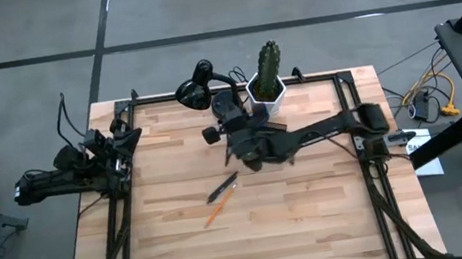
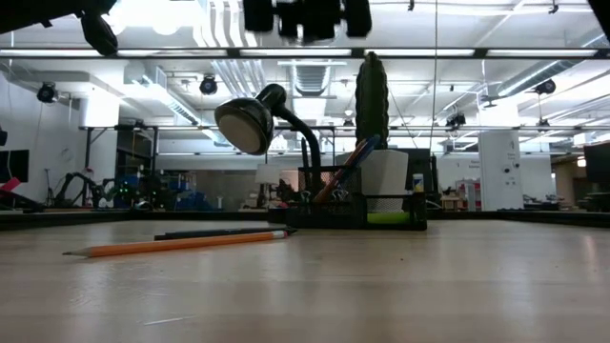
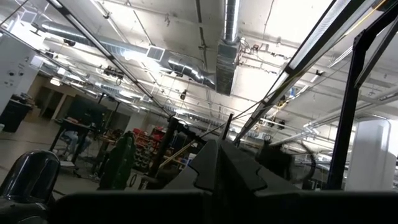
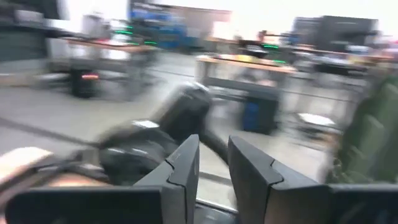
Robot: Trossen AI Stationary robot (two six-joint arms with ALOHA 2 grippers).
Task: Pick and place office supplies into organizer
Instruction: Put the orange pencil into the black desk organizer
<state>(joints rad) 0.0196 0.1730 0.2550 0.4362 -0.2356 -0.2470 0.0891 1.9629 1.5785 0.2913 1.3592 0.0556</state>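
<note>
Right arm is seen stretched across the table (image 1: 315,226) from its right edge toward the back centre, with the right gripper (image 1: 235,143) placed above the organizer (image 2: 367,211), which is largely covered by the arm in the high view. In the right wrist view, the right gripper's fingers (image 4: 183,171) are seen a narrow gap apart with nothing visible between them. The organizer, a dark mesh box, is set at the back of the table, just in front of the white cactus pot (image 1: 268,91) and beside the black desk lamp (image 1: 195,91); pencils (image 2: 348,167) are seen leaning up out of it, and a lime-green pad (image 2: 386,217) is visible inside behind the mesh. Two loose items are left on the bare wood near the table's middle: an orange pencil (image 1: 216,208) and a dark pen (image 1: 222,187), lying close together at a slant. Left arm is parked at the table's left edge, left gripper (image 1: 129,136) fully closed, nothing held.
</note>
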